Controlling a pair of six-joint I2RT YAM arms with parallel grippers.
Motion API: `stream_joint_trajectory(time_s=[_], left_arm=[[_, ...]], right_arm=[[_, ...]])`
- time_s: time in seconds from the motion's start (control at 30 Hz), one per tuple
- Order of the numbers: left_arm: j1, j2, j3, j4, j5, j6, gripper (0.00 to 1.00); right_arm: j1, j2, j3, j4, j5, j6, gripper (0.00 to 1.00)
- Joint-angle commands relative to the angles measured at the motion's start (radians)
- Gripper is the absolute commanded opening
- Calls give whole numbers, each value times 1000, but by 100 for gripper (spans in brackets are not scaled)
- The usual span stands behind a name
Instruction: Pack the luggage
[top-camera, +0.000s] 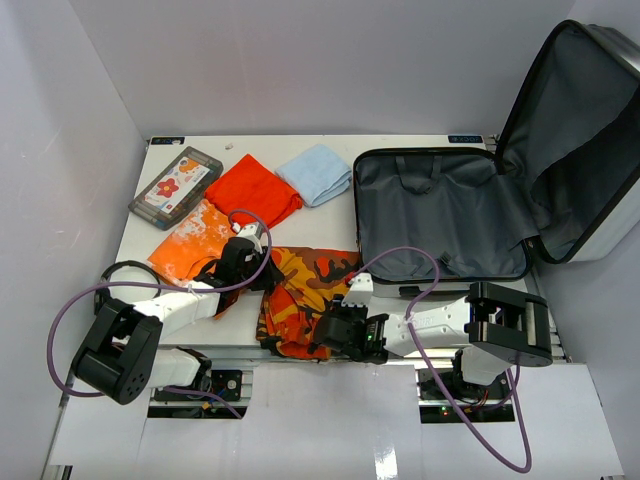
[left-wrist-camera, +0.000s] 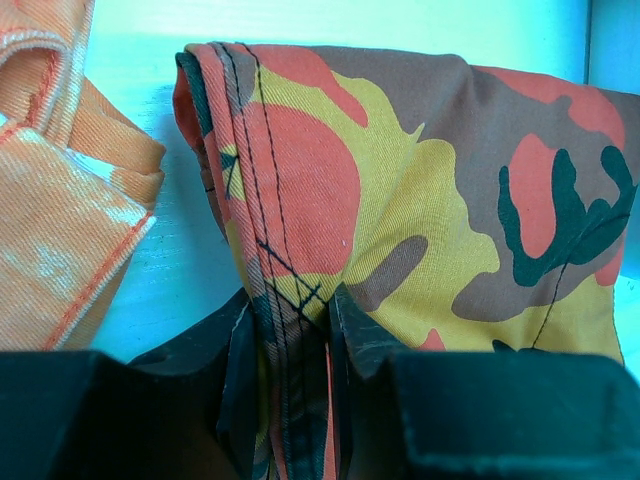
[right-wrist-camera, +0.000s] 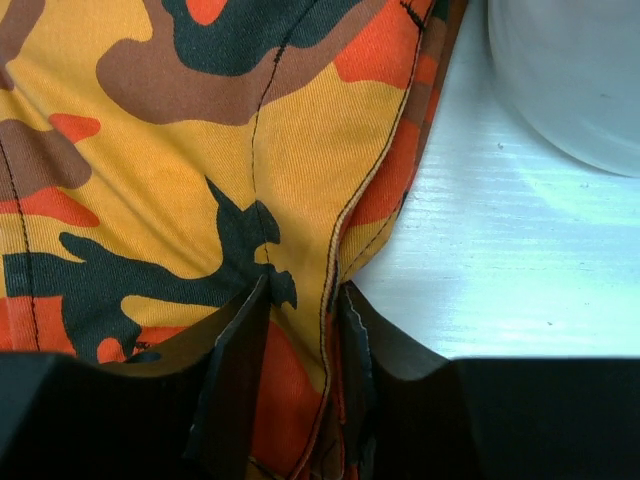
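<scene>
Arms low – left gripper (left-wrist-camera: 290, 312), right gripper (right-wrist-camera: 305, 300) pinch camo cloth (top-camera: 300, 290) edges.

The table (top-camera: 400, 146) holds luggage (top-camera: 440, 215), camouflage garment (top-camera: 300, 290), three cloths (top-camera: 255, 190), flat case (top-camera: 175, 187).

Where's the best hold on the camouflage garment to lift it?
Its stitched edges, one each side. The camouflage garment lies rumpled and limp, so one pinch would probably let it droop: left gripper from the left on the stitched seam, right gripper from the right on the hem.
</scene>
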Motion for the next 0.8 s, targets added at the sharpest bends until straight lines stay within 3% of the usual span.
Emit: stream_joint_trajectory(time_s=[0.0, 0.07, 0.4, 0.77], left_arm=[[-3, -11, -35, -48, 19, 11, 0], [-3, -13, -36, -45, 21, 11, 0], [-5, -13, -10, -29, 8, 15, 0], [-19, -89, 79, -75, -20, 2, 0]], right_arm=[[0, 18, 40, 17, 11, -44, 15], [0, 6, 54, 19, 15, -95, 8], [1, -4, 155, -9, 60, -318, 8], [1, 22, 287, -79, 158, -425, 8]])
